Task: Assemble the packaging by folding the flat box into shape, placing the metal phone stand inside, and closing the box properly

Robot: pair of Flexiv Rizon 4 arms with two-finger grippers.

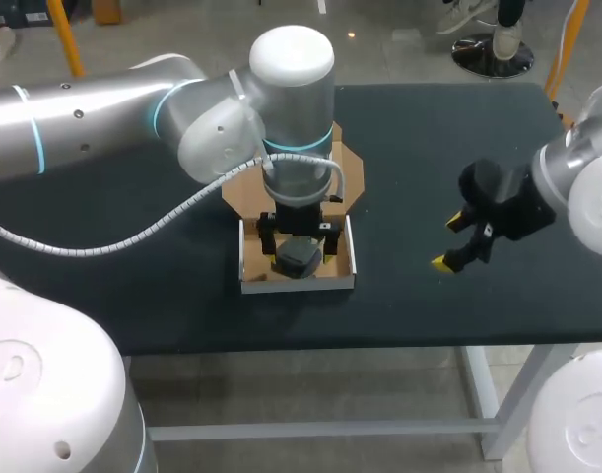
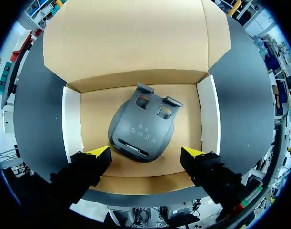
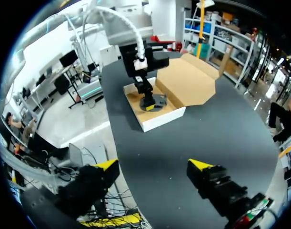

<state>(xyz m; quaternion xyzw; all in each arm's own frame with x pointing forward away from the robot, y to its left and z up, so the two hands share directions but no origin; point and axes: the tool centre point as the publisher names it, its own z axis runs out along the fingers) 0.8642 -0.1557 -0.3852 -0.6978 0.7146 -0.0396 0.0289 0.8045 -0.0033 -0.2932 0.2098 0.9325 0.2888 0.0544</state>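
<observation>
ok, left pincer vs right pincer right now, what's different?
The left pincer hangs over the box; the right pincer sits off to the side over the table. The left pincer has the stand between its fingers; the right pincer has nothing. Both are open, with yellow tips.

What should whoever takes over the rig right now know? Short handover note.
Left gripper: jaws open, low over the box, one on each side of the phone stand, not gripping it.
Right gripper: jaws open, empty, above the bare table to the box's right.
Done: box folded into a tray; stand lies inside.
Left: lift the left arm clear, then fold the lid, now open flat behind the tray, over and tuck it shut.
</observation>
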